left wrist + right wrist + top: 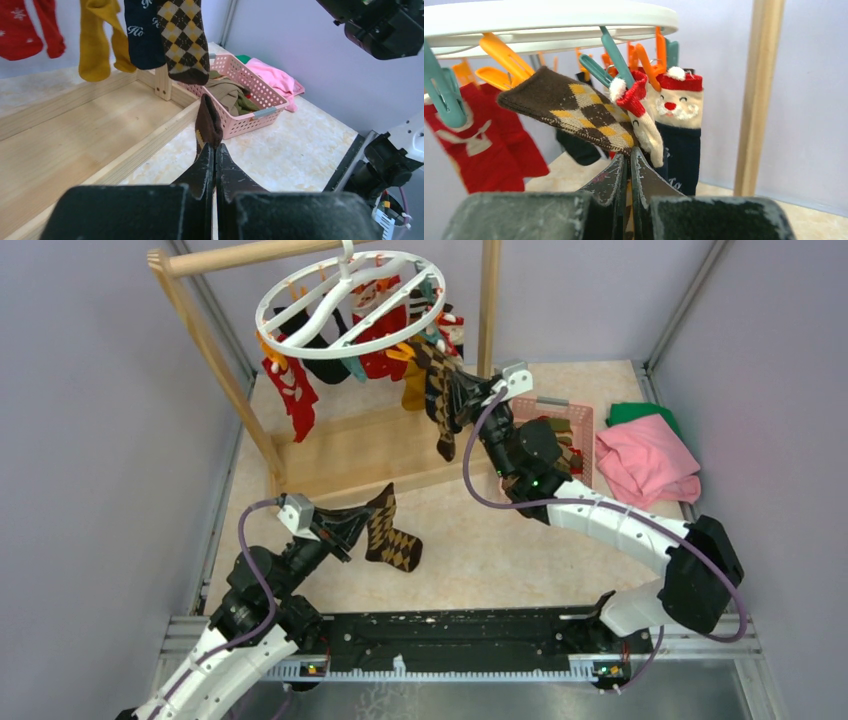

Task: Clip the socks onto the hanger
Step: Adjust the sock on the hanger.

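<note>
The white ring hanger (350, 305) hangs from the wooden rack with several socks clipped to it, red (297, 390), mustard (97, 42) and navy (145, 35) among them. My right gripper (468, 395) is up at the ring's right side, shut on a brown argyle sock (574, 107). That sock's cuff juts out just under an orange clip (504, 55) and a teal clip (616, 55); I cannot tell whether a clip grips it. My left gripper (215, 147) is well above the table, shut on a second brown argyle sock (392, 535), which dangles from its fingertips.
A pink basket (580, 425) with more socks (230, 95) stands right of the rack's wooden base (370, 450). Pink cloth (645, 460) and green cloth (640, 412) lie at the far right. A rack post (764, 95) rises close beside my right gripper (629, 152).
</note>
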Controlling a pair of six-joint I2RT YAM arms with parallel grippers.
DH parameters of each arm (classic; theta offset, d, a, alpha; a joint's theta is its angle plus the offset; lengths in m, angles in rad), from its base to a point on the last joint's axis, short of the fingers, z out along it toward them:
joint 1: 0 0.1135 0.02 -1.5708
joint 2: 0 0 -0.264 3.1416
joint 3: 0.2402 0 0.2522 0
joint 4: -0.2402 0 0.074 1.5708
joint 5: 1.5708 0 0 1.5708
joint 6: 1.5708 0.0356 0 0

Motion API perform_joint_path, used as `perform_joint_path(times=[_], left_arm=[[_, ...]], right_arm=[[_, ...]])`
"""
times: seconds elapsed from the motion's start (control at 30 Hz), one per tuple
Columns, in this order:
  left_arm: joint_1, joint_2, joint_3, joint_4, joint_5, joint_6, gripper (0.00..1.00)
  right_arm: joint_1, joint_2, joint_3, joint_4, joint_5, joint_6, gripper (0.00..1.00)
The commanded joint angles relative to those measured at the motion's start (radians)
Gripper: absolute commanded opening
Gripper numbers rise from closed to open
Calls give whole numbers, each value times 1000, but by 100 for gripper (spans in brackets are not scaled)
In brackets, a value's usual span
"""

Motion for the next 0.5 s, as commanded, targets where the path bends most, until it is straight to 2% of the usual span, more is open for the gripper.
perform_joint_path(times=[0.0,0.47], left_arm=[[-4,-5,-2,77,67,10,0],[-4,52,-15,165,213,18,0]], right_arm=[[-60,-46,2,-12,16,20,0],[-245,49,150,-129,-69,116,0]])
